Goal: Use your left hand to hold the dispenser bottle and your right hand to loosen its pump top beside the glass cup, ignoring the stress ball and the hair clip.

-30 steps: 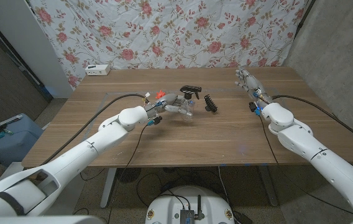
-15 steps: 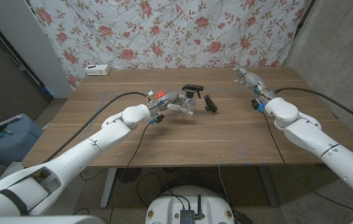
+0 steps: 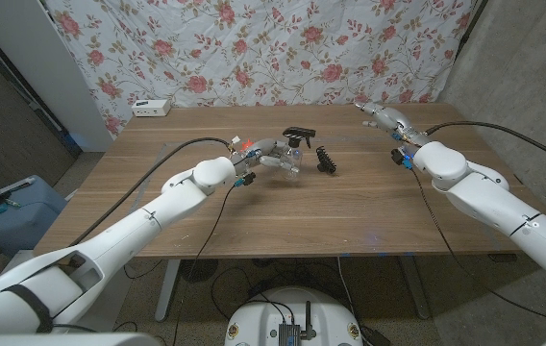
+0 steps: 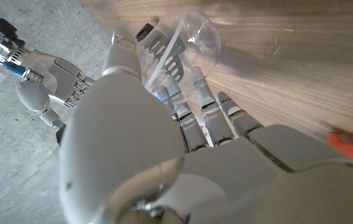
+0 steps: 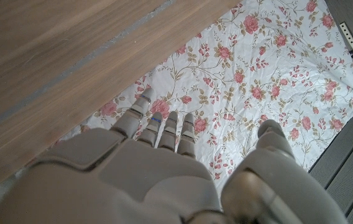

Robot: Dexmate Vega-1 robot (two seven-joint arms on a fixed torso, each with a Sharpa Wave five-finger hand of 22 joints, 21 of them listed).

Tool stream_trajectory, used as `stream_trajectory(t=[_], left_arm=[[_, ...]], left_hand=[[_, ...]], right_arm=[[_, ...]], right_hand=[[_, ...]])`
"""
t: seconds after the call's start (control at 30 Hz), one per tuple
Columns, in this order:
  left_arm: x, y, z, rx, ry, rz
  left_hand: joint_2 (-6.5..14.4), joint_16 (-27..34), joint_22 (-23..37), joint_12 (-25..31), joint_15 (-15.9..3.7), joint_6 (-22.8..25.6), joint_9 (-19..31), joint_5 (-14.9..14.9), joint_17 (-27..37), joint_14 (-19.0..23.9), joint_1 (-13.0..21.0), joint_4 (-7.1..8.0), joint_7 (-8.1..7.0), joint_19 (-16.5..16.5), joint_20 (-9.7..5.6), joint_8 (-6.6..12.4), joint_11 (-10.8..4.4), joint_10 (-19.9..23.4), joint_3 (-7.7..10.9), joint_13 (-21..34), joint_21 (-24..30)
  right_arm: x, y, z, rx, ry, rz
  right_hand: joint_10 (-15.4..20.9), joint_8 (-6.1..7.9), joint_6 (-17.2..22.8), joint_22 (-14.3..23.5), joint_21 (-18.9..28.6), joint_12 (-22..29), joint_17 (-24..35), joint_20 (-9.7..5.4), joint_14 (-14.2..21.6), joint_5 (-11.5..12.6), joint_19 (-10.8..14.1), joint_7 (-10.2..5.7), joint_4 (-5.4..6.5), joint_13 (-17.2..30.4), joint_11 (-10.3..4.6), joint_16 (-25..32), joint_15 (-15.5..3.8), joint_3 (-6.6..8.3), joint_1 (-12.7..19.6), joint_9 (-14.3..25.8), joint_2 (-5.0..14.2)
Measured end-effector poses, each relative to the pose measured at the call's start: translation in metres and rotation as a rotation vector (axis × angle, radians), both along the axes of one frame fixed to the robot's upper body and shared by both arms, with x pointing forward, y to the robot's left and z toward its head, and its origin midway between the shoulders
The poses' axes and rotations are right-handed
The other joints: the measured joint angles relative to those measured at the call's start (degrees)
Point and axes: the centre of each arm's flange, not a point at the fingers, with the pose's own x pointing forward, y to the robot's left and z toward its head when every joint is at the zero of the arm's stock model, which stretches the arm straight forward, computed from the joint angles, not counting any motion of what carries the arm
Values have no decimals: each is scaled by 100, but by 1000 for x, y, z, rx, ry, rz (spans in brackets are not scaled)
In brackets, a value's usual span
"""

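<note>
The clear dispenser bottle [image 3: 295, 154] with a black pump top [image 3: 297, 135] stands at the table's far middle. My left hand [image 3: 267, 156] is against its left side. In the left wrist view the bottle [image 4: 186, 34] sits between the thumb and the fingers [image 4: 198, 84], which touch it. I cannot make out the glass cup apart from the bottle. The black hair clip [image 3: 327, 160] lies just right of the bottle. The orange-red stress ball [image 3: 247, 144] shows behind my left wrist. My right hand [image 3: 385, 117] hovers at the far right, fingers apart, holding nothing.
A white power strip [image 3: 152, 108] lies at the table's far left corner [image 3: 138, 120]. A floral cloth [image 3: 283, 48] hangs behind the table. A blue container [image 3: 4, 207] stands on the floor to the left. Cables run along both arms.
My left hand has shifted slightly farther and stayed against the bottle. My right arm has lifted and its hand has moved a little toward the far edge. The bottle has shifted slightly along with my left hand.
</note>
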Motion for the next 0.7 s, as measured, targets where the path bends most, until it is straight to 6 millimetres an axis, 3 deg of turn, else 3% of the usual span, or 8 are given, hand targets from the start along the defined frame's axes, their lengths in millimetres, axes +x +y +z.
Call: stream_trajectory(t=[0.43,0.57,0.7], left_arm=[[7,0,7,26,-10,43],[8,0,11,40,-18,58],[9,-1,14,49,-24,68]], left_hand=[[0,-40,0,-18,-35,32,0,-33,-2,35,0,0,-10,0,0,24,14,50,0,32,0],[0,-50,0,-26,-42,40,0,-33,-3,43,0,0,-3,0,0,24,11,53,0,57,0],[0,-63,0,-34,-50,51,0,-33,-4,51,0,0,-13,0,0,24,5,59,0,67,0]], right_arm=[[-9,11,11,-85,-5,-5],[-11,17,13,-129,-3,-8],[-15,24,19,-162,-10,-8]], right_hand=[[-205,-25,-22,0,-44,-20,15,225,-175,-67,-226,-84,-164,12,82,-29,191,117,367,27,71],[-204,-25,-48,0,-105,-17,15,234,-227,-136,-583,-60,-273,12,82,-29,243,179,615,27,68],[-128,-25,-128,-1,-106,26,15,150,-251,-218,-832,21,-290,40,153,-29,266,196,735,27,37]])
